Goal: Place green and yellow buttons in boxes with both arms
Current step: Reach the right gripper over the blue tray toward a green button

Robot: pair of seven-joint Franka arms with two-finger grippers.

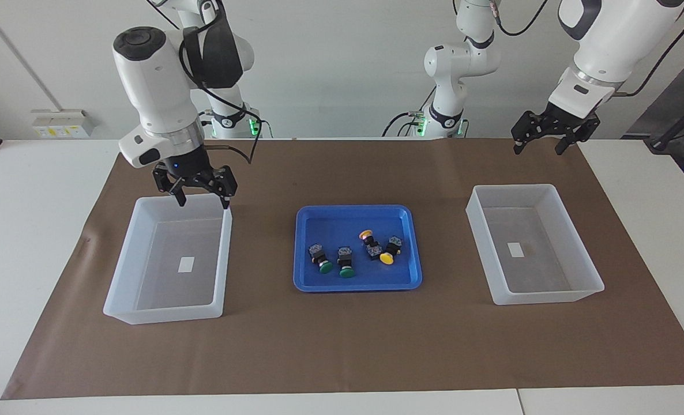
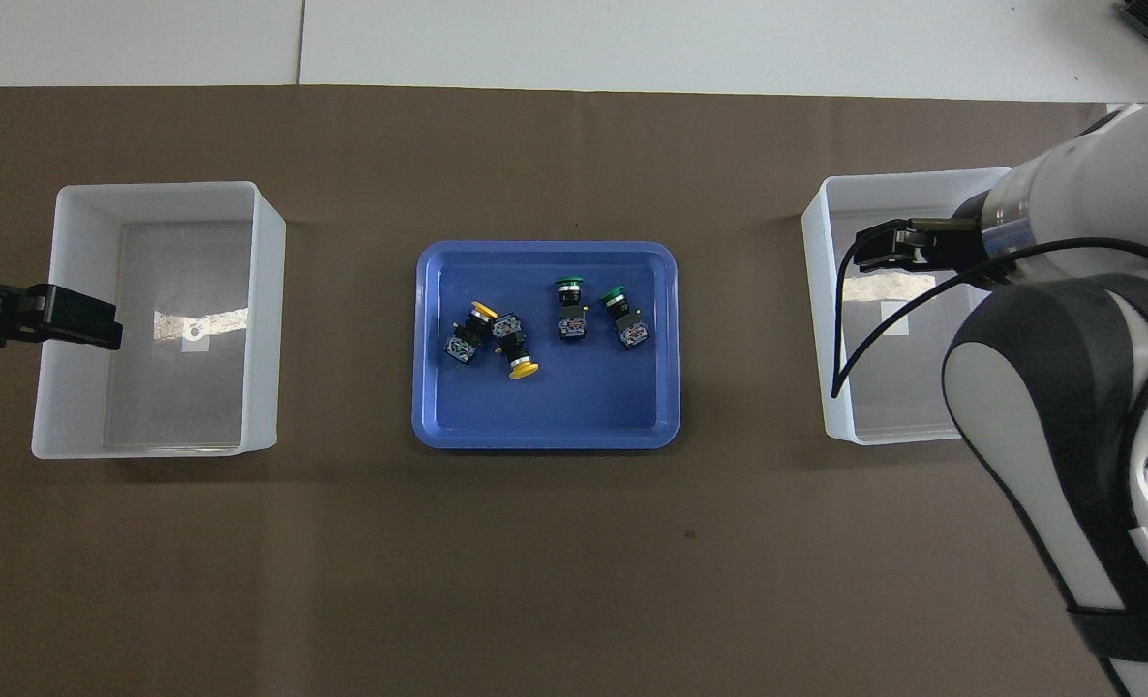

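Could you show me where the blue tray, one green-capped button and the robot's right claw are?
blue tray (image 1: 409, 248): facing view, on its bare rim.
green-capped button (image 1: 347, 272): facing view, on its green cap.
right gripper (image 1: 201, 200): facing view, midway between its fingertips, above the box's rim.

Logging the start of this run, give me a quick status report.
Right gripper open, over the rim of its box. Left gripper open, waiting above the mat. All four buttons in the blue tray. Nothing in the way.
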